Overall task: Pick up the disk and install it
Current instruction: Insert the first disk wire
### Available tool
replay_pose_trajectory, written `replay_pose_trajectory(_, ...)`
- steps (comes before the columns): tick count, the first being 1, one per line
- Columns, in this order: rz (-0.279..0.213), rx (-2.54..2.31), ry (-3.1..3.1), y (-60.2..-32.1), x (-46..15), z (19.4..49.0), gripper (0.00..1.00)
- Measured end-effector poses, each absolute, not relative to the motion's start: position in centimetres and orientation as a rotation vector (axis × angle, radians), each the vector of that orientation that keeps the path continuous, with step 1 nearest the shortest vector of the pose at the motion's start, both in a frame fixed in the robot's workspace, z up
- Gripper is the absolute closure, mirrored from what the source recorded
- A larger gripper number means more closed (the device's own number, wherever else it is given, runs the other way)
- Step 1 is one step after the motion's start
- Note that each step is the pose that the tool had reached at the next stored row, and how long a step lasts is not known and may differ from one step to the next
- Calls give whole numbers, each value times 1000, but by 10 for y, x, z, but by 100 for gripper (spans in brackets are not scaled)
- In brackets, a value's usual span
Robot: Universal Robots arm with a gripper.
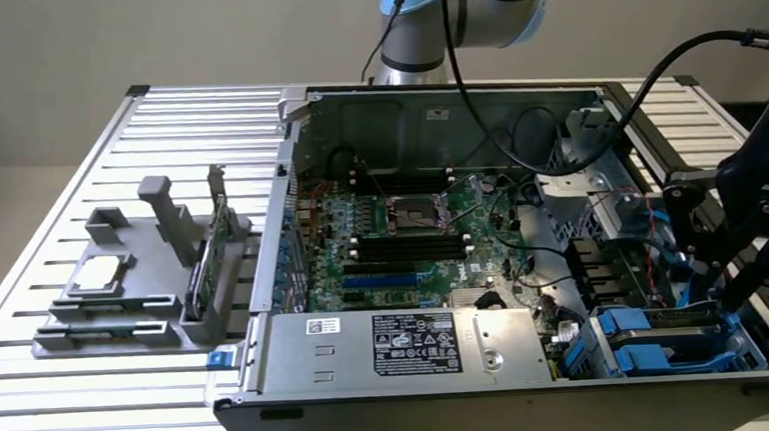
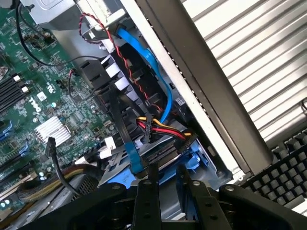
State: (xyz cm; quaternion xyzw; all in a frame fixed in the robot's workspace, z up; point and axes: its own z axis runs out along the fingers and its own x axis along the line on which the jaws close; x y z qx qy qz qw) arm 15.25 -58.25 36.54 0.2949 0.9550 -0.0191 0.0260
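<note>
**A:** Where is the disk?

**B:** Down in the corner of the case [image 1: 503,394], at the exterior view's right and on the side nearest that camera. The disk [image 2: 163,155] lies at the mouth of the bay [image 2: 207,165], with blue rails showing on both sides of it. The jaws stand about half closed, and as far as I can judge they have its near end clamped between them.

**A:** So this is the seating step. What matters most?

**B:** Squareness, I'd say. The rails must run in the bay's guides, and a slight tilt would probably jam them. The disk should be level and go straight along the guides.

**A:** What about the cables?

**B:** That looks like the main risk. The blue cable [image 2: 144,57] and the power plug [image 2: 147,127], with its red, yellow and black leads, hang right over the disk. Either could get pinched under it or catch on a finger [image 2: 146,196].

**A:** How much force?

**B:** Gentle. If it binds, easing back and realigning seems wiser than pushing harder. The case wall is just beside the bay, so there is little room to correct sideways. The board [image 1: 400,235] is on the other side and shouldn't be knocked.
</note>
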Motion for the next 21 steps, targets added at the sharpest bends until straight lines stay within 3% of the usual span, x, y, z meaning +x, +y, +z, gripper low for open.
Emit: replay_pose_trajectory(21,-50,1080,2908,-586,161,365,71)
